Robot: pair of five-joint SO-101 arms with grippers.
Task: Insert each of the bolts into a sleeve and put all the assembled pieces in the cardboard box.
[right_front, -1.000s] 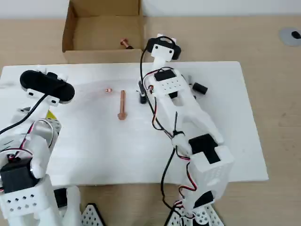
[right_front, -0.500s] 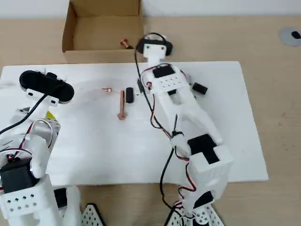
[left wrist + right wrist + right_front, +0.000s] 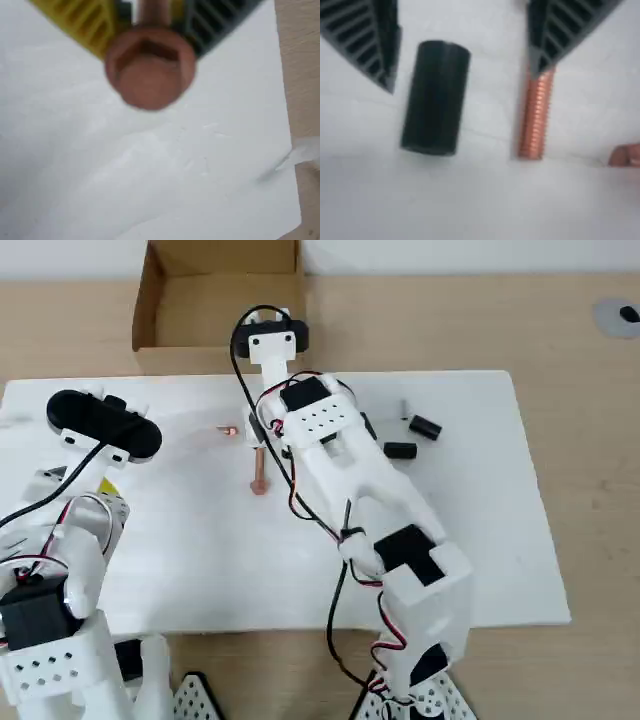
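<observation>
Overhead cam + 2 close-up, down-facing wrist cams

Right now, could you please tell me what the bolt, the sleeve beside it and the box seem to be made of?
Bolt: likely copper or copper-plated metal, from its shiny reddish threads.
Sleeve: matte black, plastic or coated metal.
Box: cardboard, from its dull brown walls.

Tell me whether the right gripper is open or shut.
Open: the right gripper has its fingers apart in its wrist view, the black sleeve lying between them.

Black sleeve (image 3: 436, 97) flat beside copper bolt (image 3: 535, 120), parallel, apart.
</observation>
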